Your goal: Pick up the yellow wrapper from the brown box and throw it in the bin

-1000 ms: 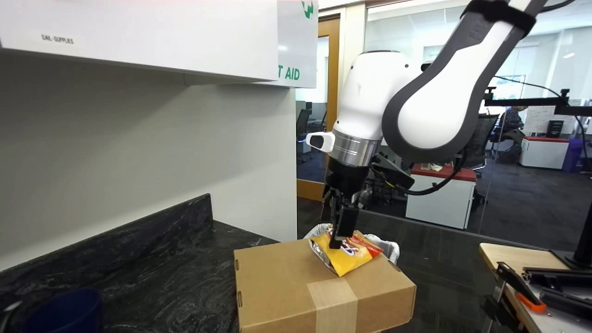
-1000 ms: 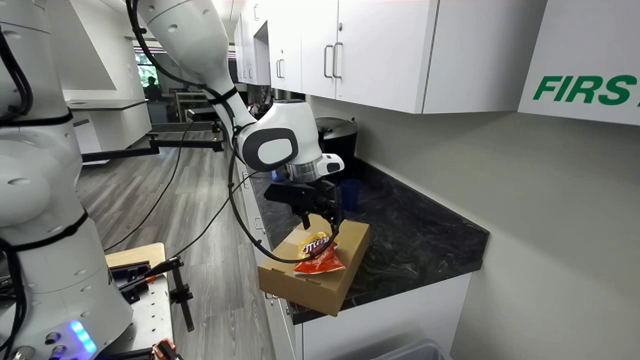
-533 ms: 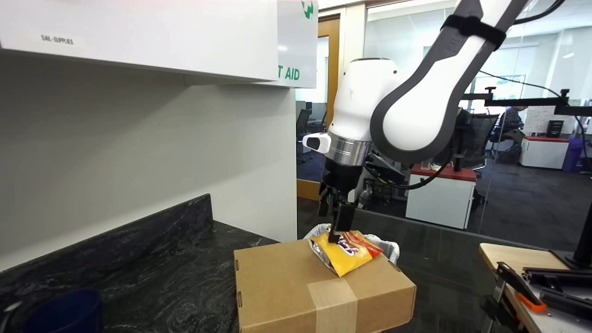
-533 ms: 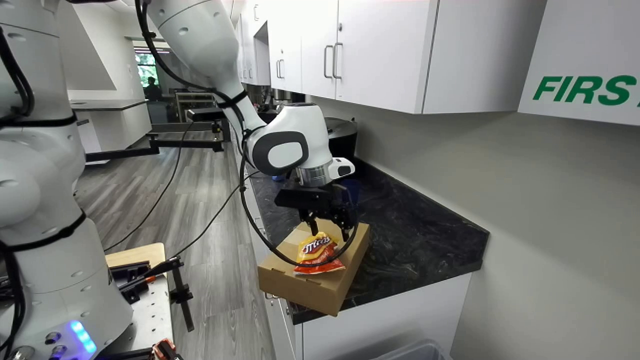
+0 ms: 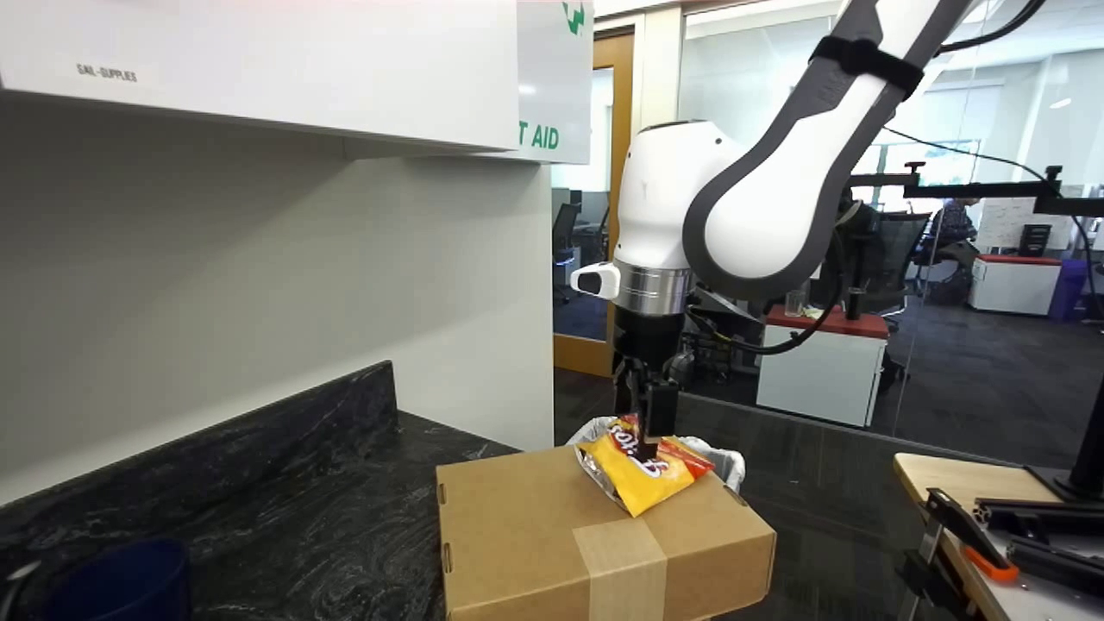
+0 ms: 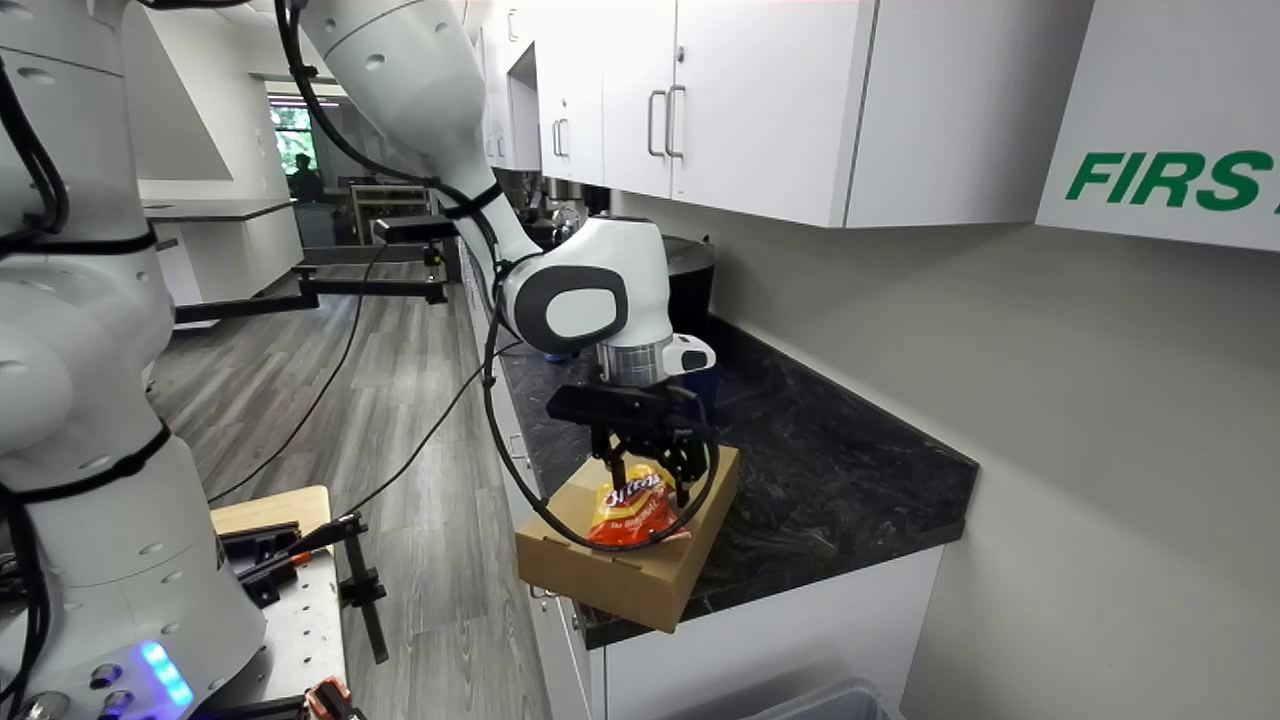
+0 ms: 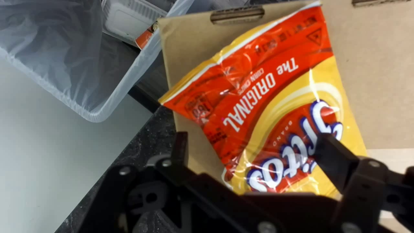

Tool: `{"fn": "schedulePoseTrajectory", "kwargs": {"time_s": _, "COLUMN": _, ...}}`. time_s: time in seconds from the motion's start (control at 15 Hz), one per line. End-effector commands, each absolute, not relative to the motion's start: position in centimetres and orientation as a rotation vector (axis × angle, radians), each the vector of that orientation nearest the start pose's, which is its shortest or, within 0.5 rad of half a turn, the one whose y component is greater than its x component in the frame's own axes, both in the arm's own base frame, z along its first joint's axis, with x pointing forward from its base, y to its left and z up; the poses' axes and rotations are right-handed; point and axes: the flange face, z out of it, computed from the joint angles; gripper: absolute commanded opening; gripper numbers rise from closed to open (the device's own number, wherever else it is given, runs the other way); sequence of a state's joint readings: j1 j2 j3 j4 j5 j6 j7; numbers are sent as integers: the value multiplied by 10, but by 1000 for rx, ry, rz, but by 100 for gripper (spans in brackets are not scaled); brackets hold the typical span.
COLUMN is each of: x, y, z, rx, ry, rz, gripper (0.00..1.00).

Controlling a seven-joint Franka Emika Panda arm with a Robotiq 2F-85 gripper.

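Brown cardboard box (image 5: 517, 509) is resting on black-marbled counter (image 5: 328, 509) beside plastic-lined bin (image 7: 134, 72). Black pincer (image 7: 251, 139) is gaping wide over yellow-and-red wrapper (image 7: 278, 90), contact unclear.

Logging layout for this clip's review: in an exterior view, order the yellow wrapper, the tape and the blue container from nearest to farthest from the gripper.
1. Yellow wrapper: on the brown box, right at the gripper.
2. Tape: on the same box, running down its camera-facing side.
3. Blue container: on the dark counter, at the picture's lower left.
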State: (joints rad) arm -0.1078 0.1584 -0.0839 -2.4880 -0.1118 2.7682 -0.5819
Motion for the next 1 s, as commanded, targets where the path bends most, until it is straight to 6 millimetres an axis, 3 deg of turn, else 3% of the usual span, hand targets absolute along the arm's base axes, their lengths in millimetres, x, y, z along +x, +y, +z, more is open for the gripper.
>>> {"fn": "schedulePoseTrajectory", "kwargs": {"time_s": 0.0, "x": 480, "y": -96, "z": 238, "rx": -3122, "ry": -820, "rz": -111, "gripper": 75}}
{"fn": "schedulePoseTrajectory", "kwargs": {"time_s": 0.07, "x": 479, "y": -97, "z": 237, "rx": -3119, "ry": -823, "rz": -108, "gripper": 74}}
{"fn": "schedulePoseTrajectory", "kwargs": {"time_s": 0.73, "x": 481, "y": -110, "z": 243, "rx": -3127, "ry": -812, "rz": -94, "gripper": 7}}
{"fn": "schedulePoseTrajectory", "kwargs": {"time_s": 0.93, "x": 480, "y": -110, "z": 246, "rx": -3133, "ry": -806, "rz": -82, "gripper": 1}}
